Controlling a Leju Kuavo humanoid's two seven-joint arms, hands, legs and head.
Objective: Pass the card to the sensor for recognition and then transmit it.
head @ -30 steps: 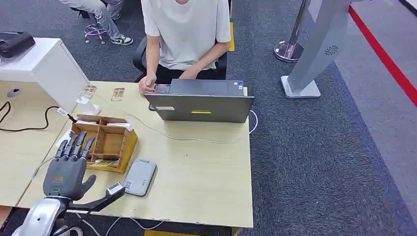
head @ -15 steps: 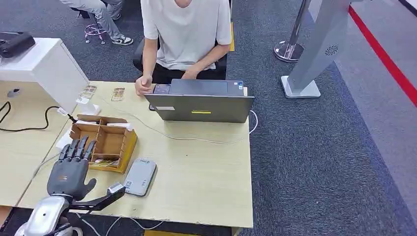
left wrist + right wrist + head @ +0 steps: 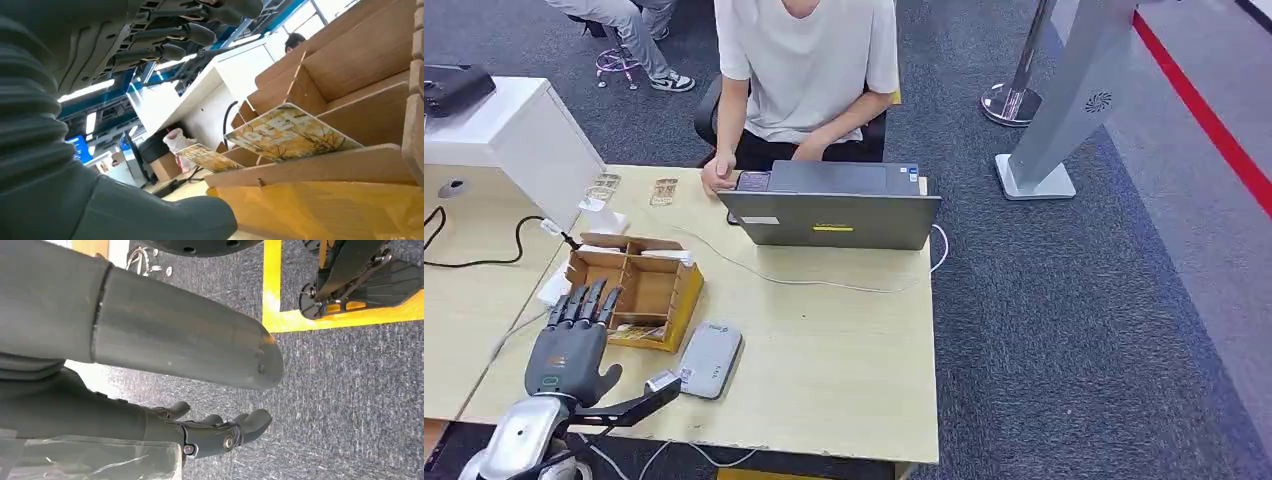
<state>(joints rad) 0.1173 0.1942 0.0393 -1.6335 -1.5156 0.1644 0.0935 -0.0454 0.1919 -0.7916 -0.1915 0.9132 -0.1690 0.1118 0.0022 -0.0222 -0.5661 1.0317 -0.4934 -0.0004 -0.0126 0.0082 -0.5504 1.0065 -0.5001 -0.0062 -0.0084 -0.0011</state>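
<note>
In the head view my left hand (image 3: 567,347) hovers open at the table's near left corner, fingers stretched toward the wooden divided box (image 3: 636,288). Patterned cards (image 3: 637,328) lie in the box's near compartment, just beyond my fingertips. The left wrist view shows yellow-patterned cards (image 3: 290,134) leaning inside the wooden box (image 3: 350,70), with my fingers (image 3: 185,35) spread above them and touching nothing. The grey card sensor (image 3: 708,359) lies flat on the table to the right of the box. My right hand (image 3: 175,347) hangs open over the carpet.
A person (image 3: 806,62) sits behind an open laptop (image 3: 834,206) at the table's far side, one hand by its left corner. Cables (image 3: 824,282) run across the light wooden table (image 3: 844,370). A white cabinet (image 3: 514,135) stands at the left.
My left hand has lowered slightly, fingertips still at the edge of the box. The person has shifted a little.
</note>
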